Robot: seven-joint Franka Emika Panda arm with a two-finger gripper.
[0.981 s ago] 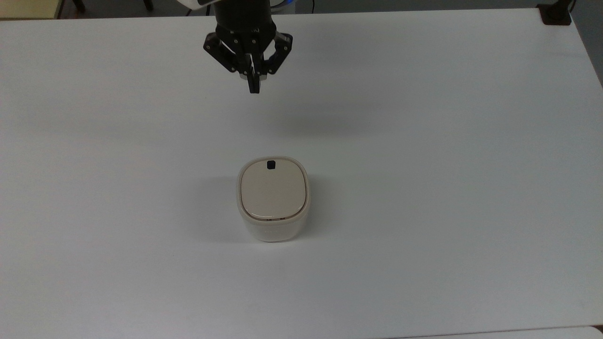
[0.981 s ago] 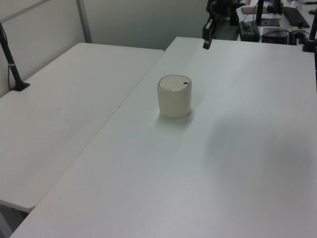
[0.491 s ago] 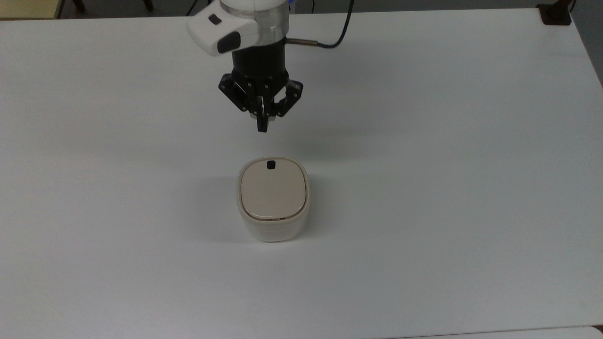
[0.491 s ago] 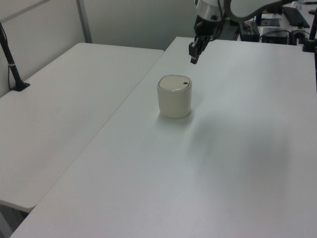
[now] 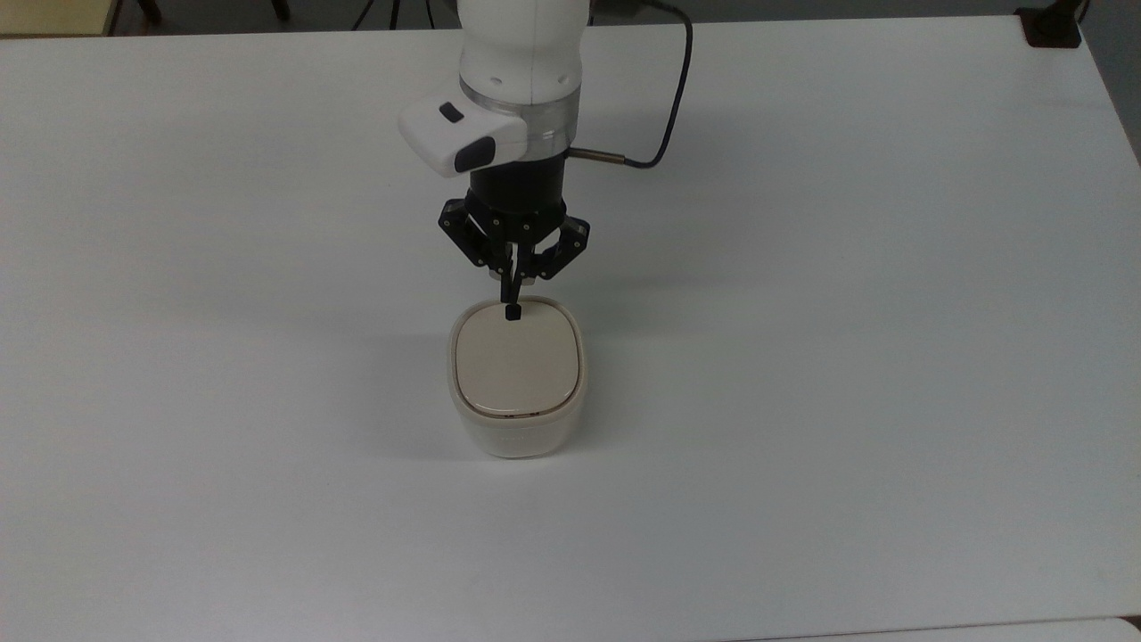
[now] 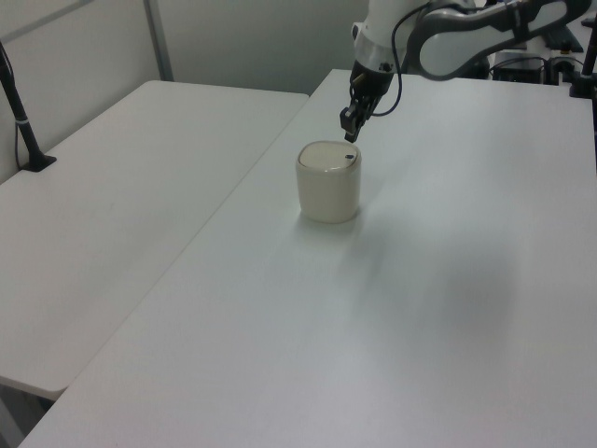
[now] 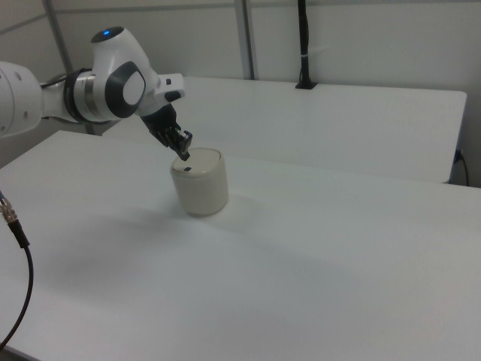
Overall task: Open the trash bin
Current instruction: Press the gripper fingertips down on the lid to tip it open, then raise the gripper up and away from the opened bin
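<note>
The trash bin [image 5: 517, 392] [image 6: 328, 182] [image 7: 200, 183] stands upright near the middle of the white table, a cream rounded-square body under a flat beige lid that lies closed. A small black button [image 5: 513, 313] sits near the lid's far edge in the top view. My gripper [image 5: 509, 294] [image 6: 348, 133] [image 7: 183, 154] points down at a slight tilt just above that button, its fingers shut together with nothing between them. In the left view and the right view the tips hang a little above the lid's edge.
The white table [image 5: 847, 312] spreads wide on every side of the bin. A second white table [image 6: 121, 196] adjoins it on the left view's left. A black post [image 6: 23, 121] is clamped there, and a cable [image 5: 664, 134] trails from my wrist.
My arm has come forward and down across the table, from its far edge to just above the bin's button. The fingers stayed shut. The bin has not moved.
</note>
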